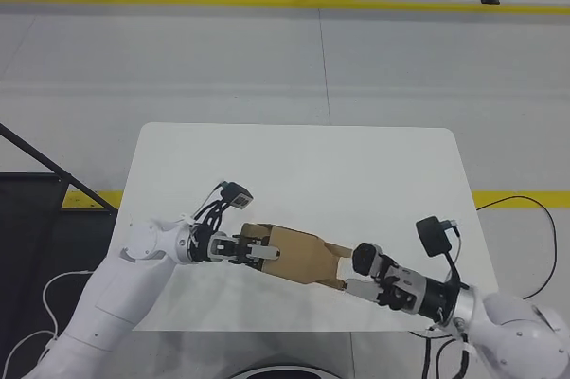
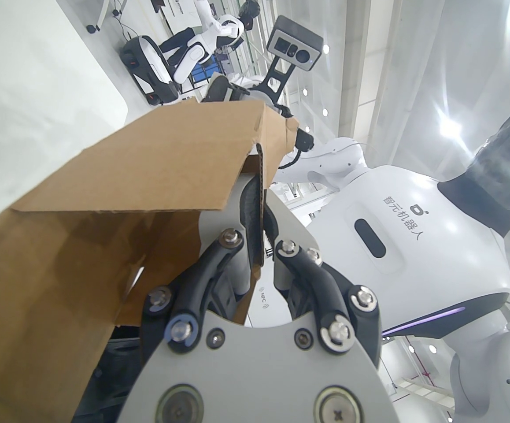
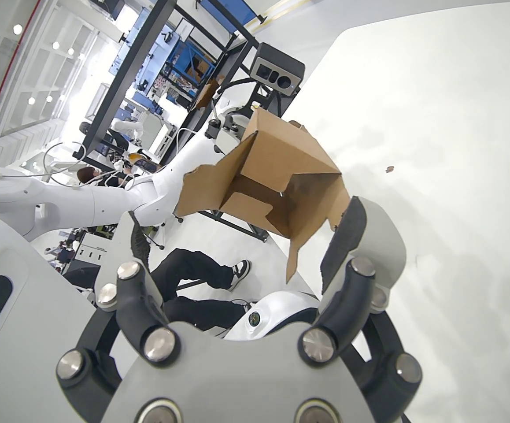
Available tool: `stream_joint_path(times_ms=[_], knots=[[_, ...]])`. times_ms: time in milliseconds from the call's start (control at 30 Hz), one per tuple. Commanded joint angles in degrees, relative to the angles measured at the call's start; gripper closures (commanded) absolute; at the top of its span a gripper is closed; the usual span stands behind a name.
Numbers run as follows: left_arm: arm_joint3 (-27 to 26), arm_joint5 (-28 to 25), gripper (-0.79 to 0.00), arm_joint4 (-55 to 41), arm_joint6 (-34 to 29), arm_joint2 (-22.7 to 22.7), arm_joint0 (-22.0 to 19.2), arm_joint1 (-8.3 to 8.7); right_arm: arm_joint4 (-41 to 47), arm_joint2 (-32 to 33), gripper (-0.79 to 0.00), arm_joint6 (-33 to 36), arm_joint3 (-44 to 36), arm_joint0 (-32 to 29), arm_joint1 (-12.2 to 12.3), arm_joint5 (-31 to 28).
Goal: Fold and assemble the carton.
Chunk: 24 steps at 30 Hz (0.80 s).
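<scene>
carton [image 1: 290, 254] pinched in left jaws, right jaws spread.

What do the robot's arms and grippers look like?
The left arm and right arm have white shells, black near the wrists. The left gripper and right gripper share silver base plates, black bolted linkages, white fingers with dark ribbed pads. A black cabled camera tops each wrist.
</scene>
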Motion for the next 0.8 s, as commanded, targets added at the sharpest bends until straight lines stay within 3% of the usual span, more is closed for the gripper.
stream_joint_path(times_ms=[0, 200, 367, 767], knots=[[-0.28, -0.36, 0.000, 0.58, 0.37, -0.09, 0.12, 0.11, 0.49, 0.99, -0.785, 0.45, 0.21, -0.61, 0.05, 0.10], [-0.88, -1.82, 0.000, 3.18, 1.83, 0.25, 0.50, 0.51, 2.26, 1.29, -0.785, 2.42, 2.54, -0.66, 0.06, 0.48], [-0.94, -2.09, 0.000, 3.20, 2.10, 0.64, 0.40, 0.80, 2.03, -2.54, -0.785, 6.63, 3.86, 2.24, -0.01, 1.95], [-0.87, -2.52, 0.000, 2.89, 2.53, 1.62, -0.04, 1.42, 1.73, -9.62, -0.785, 6.54, 5.57, 9.13, -0.86, 3.71]])
